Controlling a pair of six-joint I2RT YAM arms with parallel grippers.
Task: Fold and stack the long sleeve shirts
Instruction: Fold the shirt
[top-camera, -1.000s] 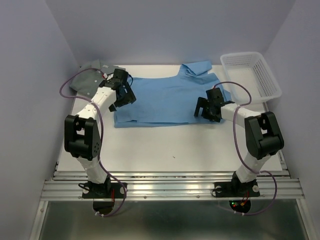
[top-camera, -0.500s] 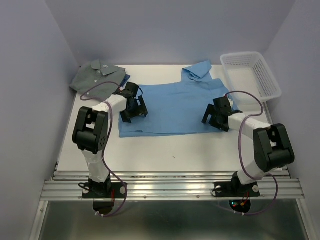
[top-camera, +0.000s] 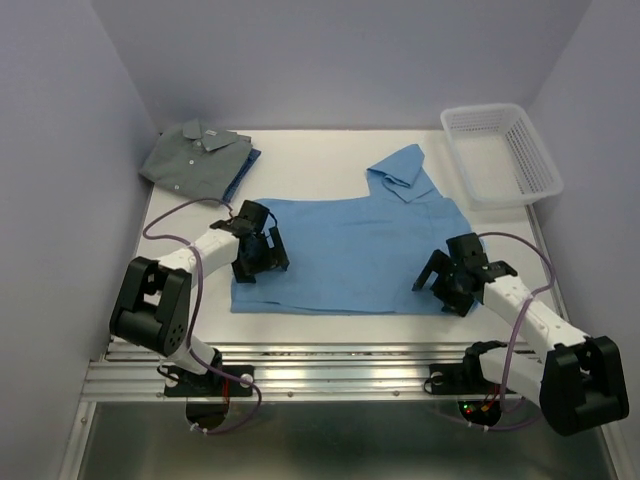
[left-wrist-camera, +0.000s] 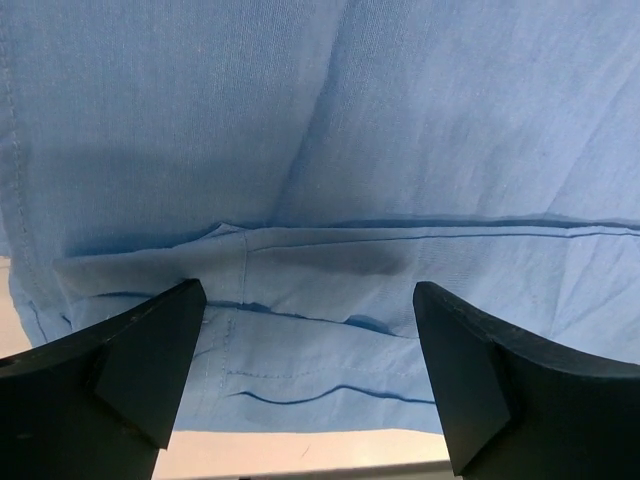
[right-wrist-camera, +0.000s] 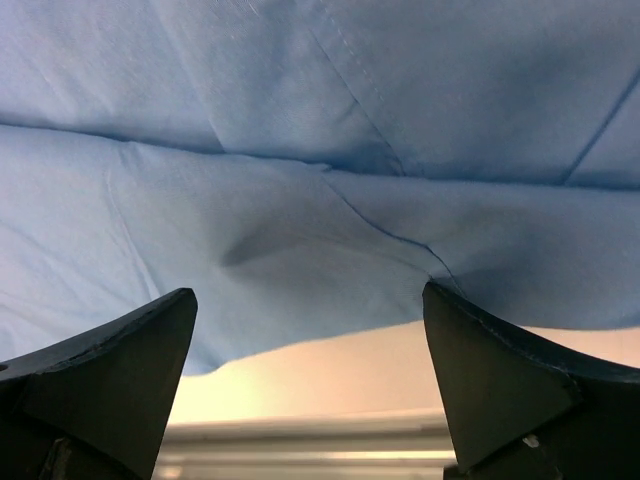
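The light sky-blue shirt (top-camera: 345, 250) lies spread flat across the middle of the bench (top-camera: 310, 150), its lower edge close to the near edge and its collar turned toward the far edge, pointing roughly at the white mesh basket (top-camera: 500, 150) in the far right corner. The left gripper (top-camera: 260, 255) sits low over the shirt's left side, near its near left corner, with both fingers spread wide and nothing between them. In the left wrist view the left gripper (left-wrist-camera: 305, 320) frames layered cloth with stitched hems, and a strip of bare bench shows just past the shirt's edge. The right gripper (top-camera: 447, 283) is at the shirt's near right corner, likewise fully open and holding nothing. Between its fingertips, the right wrist view shows creased blue cloth with the fabric edge and pale bench below it (right-wrist-camera: 310, 300). In the far left corner, the grey-green shirt (top-camera: 195, 152) rests folded, collar up, on top of the darker blue shirt (top-camera: 243, 172), of which only a narrow edge shows along its right side.
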